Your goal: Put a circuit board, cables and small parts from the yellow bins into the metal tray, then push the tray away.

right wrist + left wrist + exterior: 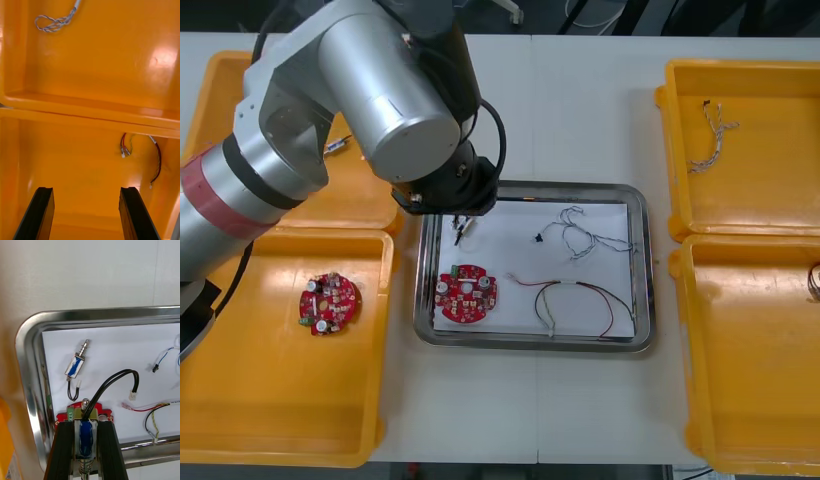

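1. The tray (640, 215) sits mid-bench (580, 110), between the left bins (210, 90) and the right bins (750, 400).
2. In the tray: circuit board (467, 294) at near left, small metal part (77, 363) behind it, cables (575, 300) to its right.
3. A second circuit board (329, 303) lies in the near left bin (280, 400); a cable (710, 135) lies in the far right bin (770, 200).

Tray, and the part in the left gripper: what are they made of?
Tray: polished metal, mirror-bright rim; inside matte white, maybe paper. Small metal part, clamped in the left gripper over the tray: silvery frame, blue wrap, possibly tape or plastic.
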`<state>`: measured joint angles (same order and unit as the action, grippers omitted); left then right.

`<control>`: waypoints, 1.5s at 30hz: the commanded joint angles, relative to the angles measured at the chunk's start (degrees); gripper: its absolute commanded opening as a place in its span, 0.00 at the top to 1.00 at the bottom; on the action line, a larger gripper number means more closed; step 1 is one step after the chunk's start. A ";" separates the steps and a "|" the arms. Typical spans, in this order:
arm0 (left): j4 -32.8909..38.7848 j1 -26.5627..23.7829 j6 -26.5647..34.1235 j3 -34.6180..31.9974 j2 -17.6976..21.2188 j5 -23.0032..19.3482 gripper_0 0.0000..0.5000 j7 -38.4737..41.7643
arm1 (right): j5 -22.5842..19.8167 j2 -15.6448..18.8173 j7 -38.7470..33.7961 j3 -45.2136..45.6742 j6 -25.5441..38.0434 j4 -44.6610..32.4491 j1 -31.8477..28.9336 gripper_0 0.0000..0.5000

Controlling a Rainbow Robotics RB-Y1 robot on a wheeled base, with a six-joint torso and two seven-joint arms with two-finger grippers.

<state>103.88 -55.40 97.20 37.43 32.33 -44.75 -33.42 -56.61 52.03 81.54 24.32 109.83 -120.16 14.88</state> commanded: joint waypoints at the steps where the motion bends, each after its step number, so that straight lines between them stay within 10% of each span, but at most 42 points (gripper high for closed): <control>1: -0.70 -3.04 -4.03 3.79 -2.01 1.77 1.00 4.85 | 0.36 2.11 -1.92 3.37 0.17 -0.42 -4.33 0.00; 32: -13.53 -2.96 -17.74 13.46 -6.40 8.54 1.00 7.66 | 4.23 -2.46 -1.56 3.72 0.17 -0.51 -6.62 0.00; 34: -13.35 -2.96 -17.74 13.46 -6.40 8.63 0.48 8.10 | 3.87 -2.64 -1.56 3.81 0.17 -0.51 -6.62 0.00; 37: -12.91 -2.96 -17.66 13.46 -6.40 8.80 0.00 8.45 | 3.52 -2.72 -1.56 4.16 0.17 -0.51 -6.53 0.00; 45: -11.77 -2.96 -17.66 13.46 -6.31 8.98 0.00 9.60 | 3.17 -2.90 -1.48 4.78 0.17 -0.51 -6.62 0.00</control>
<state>89.92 -55.47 80.09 50.19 27.33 -36.39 -27.85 -52.86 49.78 81.54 26.68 109.83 -120.11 8.74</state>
